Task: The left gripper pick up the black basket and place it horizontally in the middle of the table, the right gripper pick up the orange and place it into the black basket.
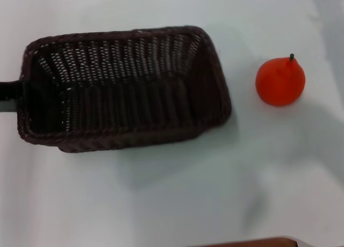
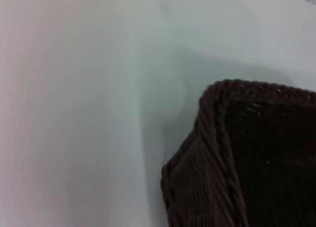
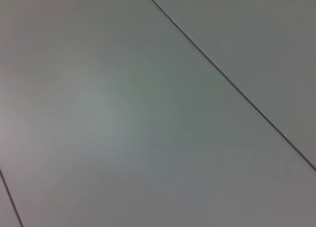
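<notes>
The black basket (image 1: 123, 88) is a large dark woven rectangle lying lengthwise across the left and middle of the white table (image 1: 161, 204). It casts a shadow offset below it, so it looks raised. My left gripper (image 1: 15, 91) reaches in from the left edge as a flat black bar and grips the basket's left end wall. The left wrist view shows one basket corner (image 2: 232, 153) above the tabletop. The orange (image 1: 280, 80), bright orange-red with a short dark stem, sits on the table to the right of the basket, apart from it. My right gripper is out of view.
A brown object with a rounded end shows at the bottom right. White tabletop lies in front of the basket and around the orange. The right wrist view shows only a plain grey surface with thin dark lines.
</notes>
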Robot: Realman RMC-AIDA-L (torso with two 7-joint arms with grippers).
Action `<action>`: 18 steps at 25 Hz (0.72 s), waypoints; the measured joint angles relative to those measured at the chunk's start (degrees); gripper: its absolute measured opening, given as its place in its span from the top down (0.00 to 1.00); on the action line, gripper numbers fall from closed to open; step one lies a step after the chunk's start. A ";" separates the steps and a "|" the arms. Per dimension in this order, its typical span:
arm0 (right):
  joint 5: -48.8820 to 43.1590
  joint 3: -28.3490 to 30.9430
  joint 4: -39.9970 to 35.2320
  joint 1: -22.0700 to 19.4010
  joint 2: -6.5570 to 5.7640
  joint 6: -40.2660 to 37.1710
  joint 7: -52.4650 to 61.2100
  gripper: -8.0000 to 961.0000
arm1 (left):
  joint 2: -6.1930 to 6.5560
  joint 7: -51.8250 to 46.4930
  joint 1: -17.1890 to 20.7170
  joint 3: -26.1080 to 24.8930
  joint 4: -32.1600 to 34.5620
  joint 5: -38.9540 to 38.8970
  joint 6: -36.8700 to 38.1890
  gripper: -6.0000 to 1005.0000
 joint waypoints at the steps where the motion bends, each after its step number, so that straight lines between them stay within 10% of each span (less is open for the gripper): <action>1: 0.00 0.02 0.00 0.04 0.00 -0.03 0.00 0.02 | 0.00 0.41 0.00 0.16 0.00 -0.25 0.08 0.85; 18: 0.00 -0.04 0.04 0.03 0.00 -1.75 0.00 0.02 | 0.16 0.74 -0.85 1.77 2.32 -0.93 1.14 0.85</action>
